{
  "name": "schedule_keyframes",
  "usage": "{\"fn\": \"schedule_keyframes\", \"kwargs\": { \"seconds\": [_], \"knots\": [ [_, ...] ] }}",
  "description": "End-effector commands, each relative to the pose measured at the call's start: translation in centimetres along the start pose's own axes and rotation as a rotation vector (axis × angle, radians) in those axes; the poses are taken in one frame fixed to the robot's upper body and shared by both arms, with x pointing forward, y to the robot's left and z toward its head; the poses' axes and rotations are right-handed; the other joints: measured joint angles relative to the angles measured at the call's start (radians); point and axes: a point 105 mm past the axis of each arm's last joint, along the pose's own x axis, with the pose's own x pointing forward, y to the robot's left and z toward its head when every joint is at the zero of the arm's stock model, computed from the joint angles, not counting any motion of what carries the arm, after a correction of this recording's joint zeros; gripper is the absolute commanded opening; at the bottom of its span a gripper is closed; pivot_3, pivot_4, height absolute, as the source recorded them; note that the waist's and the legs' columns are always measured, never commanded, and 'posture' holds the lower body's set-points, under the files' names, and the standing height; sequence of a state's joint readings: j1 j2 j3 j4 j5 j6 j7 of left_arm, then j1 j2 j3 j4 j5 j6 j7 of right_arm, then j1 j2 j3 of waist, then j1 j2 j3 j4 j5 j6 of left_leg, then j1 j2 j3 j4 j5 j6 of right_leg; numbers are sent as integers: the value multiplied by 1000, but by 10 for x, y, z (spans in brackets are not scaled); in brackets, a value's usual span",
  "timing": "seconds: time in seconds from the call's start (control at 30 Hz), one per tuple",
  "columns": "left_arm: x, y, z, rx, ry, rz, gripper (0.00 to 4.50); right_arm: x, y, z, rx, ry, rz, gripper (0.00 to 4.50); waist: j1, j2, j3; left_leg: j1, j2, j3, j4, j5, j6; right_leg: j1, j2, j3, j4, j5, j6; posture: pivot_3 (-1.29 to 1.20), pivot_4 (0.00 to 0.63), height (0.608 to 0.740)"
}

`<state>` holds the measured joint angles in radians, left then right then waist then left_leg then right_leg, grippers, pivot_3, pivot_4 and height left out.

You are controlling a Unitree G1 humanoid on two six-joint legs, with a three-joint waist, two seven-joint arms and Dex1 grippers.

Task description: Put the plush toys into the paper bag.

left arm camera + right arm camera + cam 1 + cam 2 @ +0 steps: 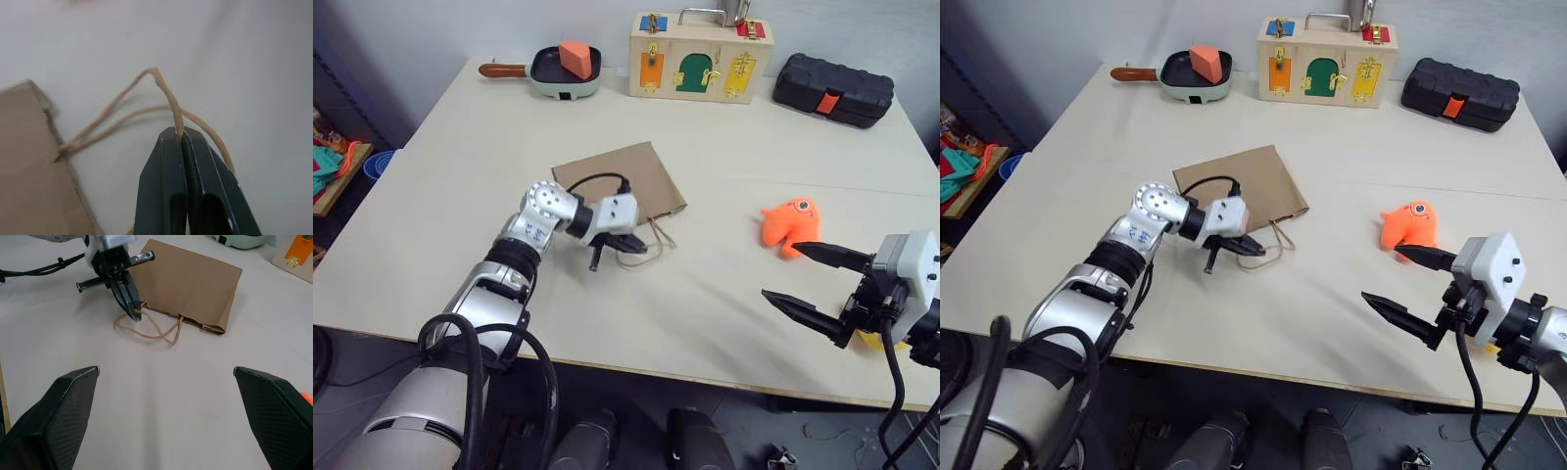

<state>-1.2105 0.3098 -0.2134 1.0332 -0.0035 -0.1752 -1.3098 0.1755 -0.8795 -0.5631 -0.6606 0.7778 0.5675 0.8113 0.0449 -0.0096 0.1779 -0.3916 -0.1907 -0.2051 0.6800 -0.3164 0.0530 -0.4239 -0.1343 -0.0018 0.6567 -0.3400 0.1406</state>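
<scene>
My left gripper (182, 139) is clenched on one of the twisted-cord handles (166, 95) of the brown kraft paper bag (625, 181), pinching the cord between its two black fingers. The bag lies flat on the pale table (724, 147), mouth edge toward me, and both handle loops spill onto the tabletop just beside that edge.

My right gripper (811, 284) has its fingers spread wide with nothing between them, well to the right of the bag. Between it and the bag sits the bright orange one-eyed plush toy (790, 224), right of the bag and apart from it. A patch of yellow (873, 340) peeks from behind my right gripper; I cannot tell what it is.

Beyond the bag, at the far side of the table, stand a pale green pan (563, 71) holding an orange wedge-shaped block (575, 57), a wooden box with coloured doors (701, 57) and a black plastic case (832, 90).
</scene>
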Motion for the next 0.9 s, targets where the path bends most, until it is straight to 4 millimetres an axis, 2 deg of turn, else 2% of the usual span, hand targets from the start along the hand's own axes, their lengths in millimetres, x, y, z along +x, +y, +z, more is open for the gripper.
{"fn": "schedule_keyframes", "kwargs": {
  "seconds": [0.03, 0.1, 0.13, 0.33, 0.5, 0.67, 0.77, 0.9],
  "knots": [
    [-24, 10, 61, -18, -236, -23, 35, 10, 8, 13, -1, -69, 10, 4500, -7, 0, 0, -2, 0, 1, 3, -1, 0, -3, 0, 1, 4, 0, 0, 0, 150, 740],
    [-37, 2, 82, -52, -314, -107, 0, 21, 10, 17, 21, -99, 18, 4135, -21, 0, 0, -3, 0, 3, 3, -1, 0, -4, 0, 3, 4, 0, 0, 0, 150, 740],
    [-40, -4, 86, -40, -316, -139, 0, 27, 12, 17, 30, -107, 25, 3956, -25, 0, 0, -3, 0, 3, 3, -1, 0, -4, 0, 4, 4, 0, 0, 0, 150, 740],
    [-34, -26, 89, 19, -281, -171, 0, 75, 12, 12, 53, -113, 53, 1859, -48, 0, 0, 1, 3, 8, 2, -1, -1, -4, 3, 8, 6, 0, 0, 0, 150, 740],
    [-28, -29, 95, 29, -305, -130, 0, 111, 16, -5, 64, -63, 88, 70, -47, 0, 0, 1, 3, 9, 2, -1, -1, -4, 3, 9, 6, 0, 0, 0, 150, 740],
    [-29, -37, 103, 28, -329, -157, 0, 139, 19, -14, 57, -46, 97, 27, -47, 0, 0, 1, 3, 9, 2, -1, -1, -5, 3, 9, 6, 0, 0, 0, 150, 740],
    [-31, -41, 107, 28, -335, -168, 0, 157, 15, -20, 64, -37, 77, 27, -50, 0, 0, 1, 3, 9, 2, -1, -1, -5, 3, 9, 6, 0, -1, 0, 150, 740],
    [-31, -45, 108, 32, -332, -178, 0, 176, 6, -17, 108, -63, 57, 27, -52, 0, 0, 1, 4, 10, 2, -1, -1, -6, 4, 9, 7, 0, -1, 0, 150, 740]
  ]
}}
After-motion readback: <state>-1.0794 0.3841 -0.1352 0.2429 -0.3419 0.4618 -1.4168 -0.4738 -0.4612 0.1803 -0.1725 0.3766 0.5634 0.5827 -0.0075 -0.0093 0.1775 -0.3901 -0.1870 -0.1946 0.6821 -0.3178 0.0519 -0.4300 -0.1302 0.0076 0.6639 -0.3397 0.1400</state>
